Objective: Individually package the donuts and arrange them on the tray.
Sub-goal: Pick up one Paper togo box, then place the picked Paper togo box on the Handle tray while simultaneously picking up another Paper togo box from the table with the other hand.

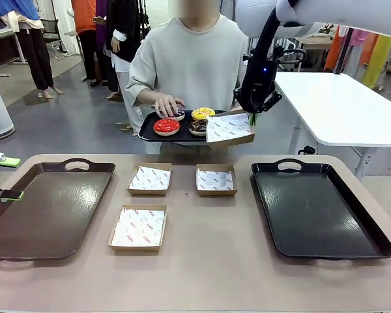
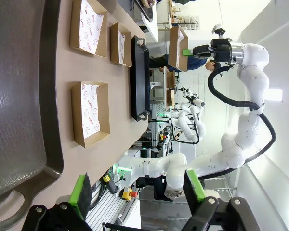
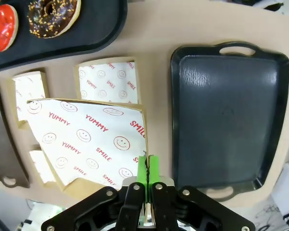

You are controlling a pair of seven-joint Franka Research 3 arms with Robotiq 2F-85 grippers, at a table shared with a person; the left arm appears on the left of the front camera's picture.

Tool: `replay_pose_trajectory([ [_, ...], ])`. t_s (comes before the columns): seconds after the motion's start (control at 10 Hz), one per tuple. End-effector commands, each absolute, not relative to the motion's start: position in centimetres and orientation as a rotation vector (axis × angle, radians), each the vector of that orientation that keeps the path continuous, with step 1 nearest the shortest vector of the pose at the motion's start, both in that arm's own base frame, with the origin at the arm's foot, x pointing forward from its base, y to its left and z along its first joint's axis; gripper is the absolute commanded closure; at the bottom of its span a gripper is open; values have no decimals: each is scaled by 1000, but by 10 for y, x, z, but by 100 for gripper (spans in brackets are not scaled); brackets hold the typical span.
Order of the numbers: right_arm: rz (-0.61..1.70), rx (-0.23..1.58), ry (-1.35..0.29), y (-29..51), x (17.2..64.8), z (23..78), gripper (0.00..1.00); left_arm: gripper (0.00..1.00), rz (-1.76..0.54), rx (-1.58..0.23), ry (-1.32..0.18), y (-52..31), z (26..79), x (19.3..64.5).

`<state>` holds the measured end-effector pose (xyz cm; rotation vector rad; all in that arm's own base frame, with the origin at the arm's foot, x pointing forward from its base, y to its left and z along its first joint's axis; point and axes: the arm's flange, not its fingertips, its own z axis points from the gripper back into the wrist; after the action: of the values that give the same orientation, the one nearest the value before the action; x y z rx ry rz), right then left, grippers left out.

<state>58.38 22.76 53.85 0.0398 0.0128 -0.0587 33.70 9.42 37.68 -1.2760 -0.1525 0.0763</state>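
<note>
My right gripper (image 3: 147, 168) is clamped tight, its green pads pinching one rim of a shallow cardboard box (image 3: 86, 139). The box is brown card lined with white paper printed with red words and smiley faces. In the front view it hangs tilted from my fingertips, high above the table. It is just beside the near right corner of the serving tray (image 1: 146, 135) that the person holds at the far side. My right arm reaches in from above, wrist bent so the fingers point down.

My left gripper (image 2: 137, 187) stands wide apart and holds nothing. It hovers high at the left edge of the table (image 1: 202, 261), beside the left tray (image 1: 45, 208), its fingers pointing across the table toward the right.

The donuts are all on the person's glossy black serving tray. The red donut (image 1: 166, 126) is at the near left and the yellow donut (image 1: 202, 113) is behind it to the right. The sprinkled chocolate donut (image 1: 198, 126) is beside my held box. The dark chocolate donut (image 1: 177, 115) is partly under the person's hand (image 1: 168, 104).

On the smooth tan table lie three more lined boxes (image 1: 150, 179), open and flat. They sit between the dull brown left tray and the black right tray (image 1: 319, 208), both rectangular with handle cut-outs.
</note>
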Motion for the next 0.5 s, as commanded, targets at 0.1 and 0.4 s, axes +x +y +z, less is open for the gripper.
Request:
replay_pose_trajectory([
  [0.1, -55, 40, 9, 228, 582, 542, 100, 0, 77, -1291, -163, 94, 379, 337],
  [0.4, -55, 40, 9, 228, 582, 542, 100, 0, 77, -1291, -163, 94, 379, 337],
])
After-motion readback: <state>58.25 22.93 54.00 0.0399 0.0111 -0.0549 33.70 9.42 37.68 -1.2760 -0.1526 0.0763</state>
